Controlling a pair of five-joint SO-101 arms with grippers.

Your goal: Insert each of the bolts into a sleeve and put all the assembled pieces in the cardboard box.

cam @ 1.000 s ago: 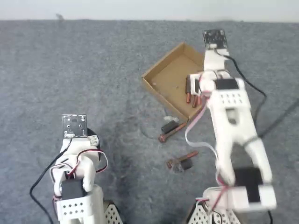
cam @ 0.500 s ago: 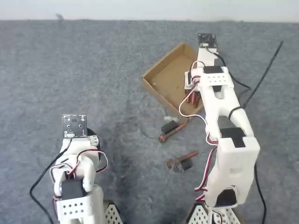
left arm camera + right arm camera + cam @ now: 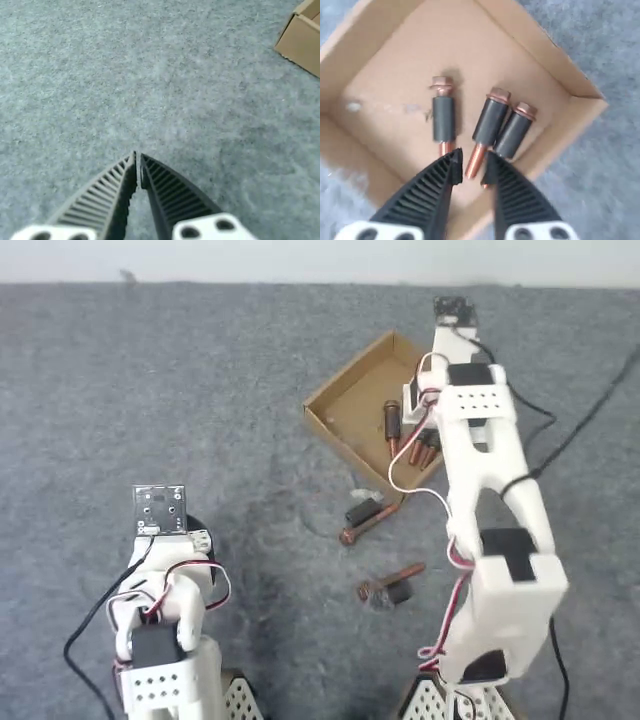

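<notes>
three assembled pieces (image 3: 443,117) lie in the cardboard box (image 3: 350,400); the right gripper (image 3: 472,160) has let one go, fingers a little apart. the left gripper (image 3: 138,157) stays pressed together.

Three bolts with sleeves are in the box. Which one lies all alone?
The sleeved bolt nearest the cardboard box's middle. A gap separates it from the other two, which lie close together, side by side.

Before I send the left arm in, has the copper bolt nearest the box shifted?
No. The copper bolt lies where it did, just off the cardboard box's near corner.
</notes>
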